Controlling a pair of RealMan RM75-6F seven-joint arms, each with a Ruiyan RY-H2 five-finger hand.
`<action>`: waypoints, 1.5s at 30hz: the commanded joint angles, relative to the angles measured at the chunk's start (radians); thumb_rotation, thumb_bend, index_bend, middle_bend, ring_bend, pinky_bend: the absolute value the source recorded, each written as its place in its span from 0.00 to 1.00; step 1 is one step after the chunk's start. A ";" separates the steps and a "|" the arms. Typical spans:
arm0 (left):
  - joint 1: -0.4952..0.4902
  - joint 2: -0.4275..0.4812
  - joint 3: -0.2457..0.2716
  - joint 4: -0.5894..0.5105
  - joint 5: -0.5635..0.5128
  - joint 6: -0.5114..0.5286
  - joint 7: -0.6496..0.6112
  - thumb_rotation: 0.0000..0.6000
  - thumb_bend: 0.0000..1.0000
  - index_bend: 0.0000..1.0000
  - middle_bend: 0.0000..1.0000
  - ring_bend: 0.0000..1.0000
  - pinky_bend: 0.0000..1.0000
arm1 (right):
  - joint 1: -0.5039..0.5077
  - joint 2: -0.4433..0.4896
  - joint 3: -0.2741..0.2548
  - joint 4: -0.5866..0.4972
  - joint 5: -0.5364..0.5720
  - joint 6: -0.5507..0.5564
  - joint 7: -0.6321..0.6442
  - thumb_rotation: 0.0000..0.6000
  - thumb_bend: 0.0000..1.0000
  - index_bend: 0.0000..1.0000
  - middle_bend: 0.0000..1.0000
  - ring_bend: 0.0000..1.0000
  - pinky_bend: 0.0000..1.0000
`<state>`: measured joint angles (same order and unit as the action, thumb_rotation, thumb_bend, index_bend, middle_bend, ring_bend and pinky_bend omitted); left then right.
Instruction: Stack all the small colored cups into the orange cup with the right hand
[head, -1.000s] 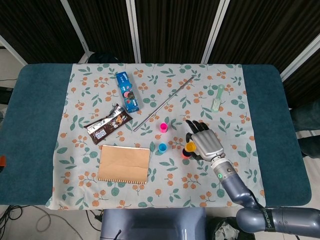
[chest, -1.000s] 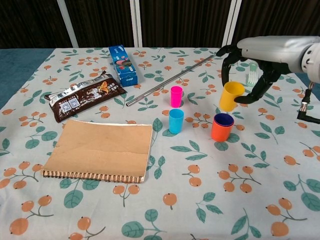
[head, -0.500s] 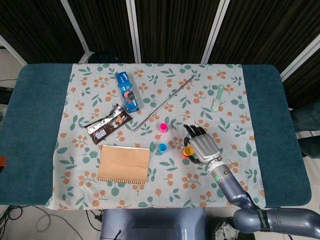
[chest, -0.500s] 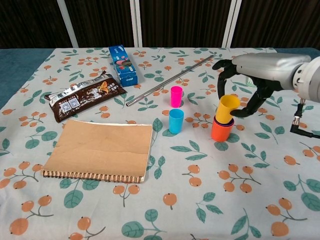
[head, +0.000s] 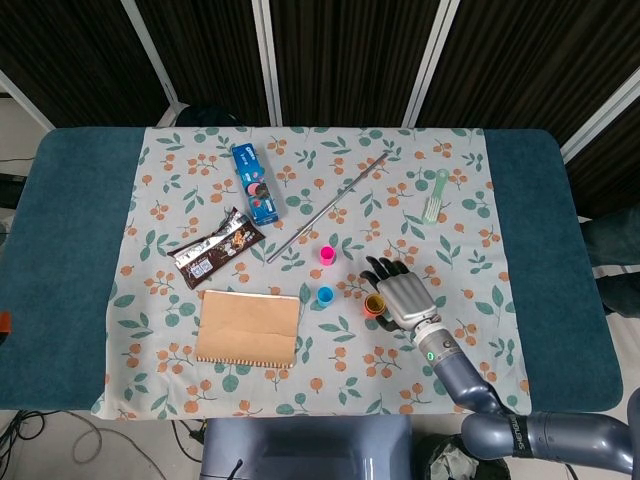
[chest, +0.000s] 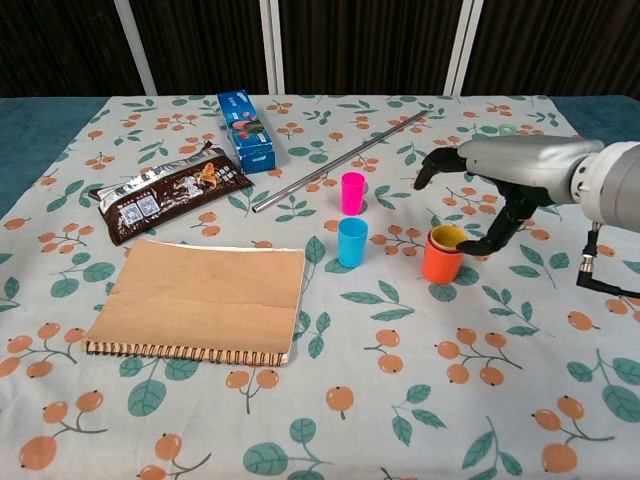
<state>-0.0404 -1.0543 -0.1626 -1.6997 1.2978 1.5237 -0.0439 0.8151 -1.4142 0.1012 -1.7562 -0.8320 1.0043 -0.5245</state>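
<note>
- The table with a teal cover (head: 70, 250) carried a white cloth printed with orange berries and green leaves (chest: 480, 380), on which everything lay.
- A brown kraft-paper spiral notebook (chest: 200, 300) sat at the near left, with a dark foil snack wrapper (chest: 170, 190) and a blue cardboard box (chest: 246, 130) beyond it; a thin metal rod (chest: 345, 160) ran diagonally toward the far side.
- The right hand (chest: 500, 185) hung just over the stack, fingers spread and curved around it; whether its fingertips touched the cup rim could not be told, and it did not appear to be pinching anything. The left hand showed in neither view.
- The small orange plastic cup (chest: 443, 262) stood upright right of centre, with a yellow cup (chest: 447, 236) nested fully inside so only its rim showed.
- The small blue cup (chest: 352, 242) and the small pink cup (chest: 352, 193) stood loose to the left of the stack, near each other but apart.
- Judging by this, the yellow cup's placement was finishing; the next move called for lifting the hand clear without tipping the stack, then reaching left for the blue cup.
</note>
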 joint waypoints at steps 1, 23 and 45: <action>0.000 0.000 0.001 -0.001 0.001 0.000 0.001 1.00 0.36 0.13 0.03 0.00 0.03 | 0.010 0.006 0.015 -0.005 0.019 -0.019 0.011 1.00 0.39 0.13 0.00 0.06 0.14; 0.001 0.011 -0.001 -0.014 -0.005 -0.009 -0.022 1.00 0.36 0.13 0.03 0.00 0.03 | 0.165 -0.139 0.094 -0.013 0.129 0.048 -0.203 1.00 0.39 0.28 0.00 0.06 0.15; 0.000 0.011 -0.001 -0.019 -0.010 -0.014 -0.024 1.00 0.36 0.13 0.03 0.00 0.03 | 0.215 -0.231 0.089 0.145 0.218 0.007 -0.213 1.00 0.39 0.36 0.00 0.06 0.15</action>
<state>-0.0404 -1.0428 -0.1634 -1.7186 1.2880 1.5100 -0.0674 1.0305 -1.6436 0.1905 -1.6121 -0.6127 1.0117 -0.7391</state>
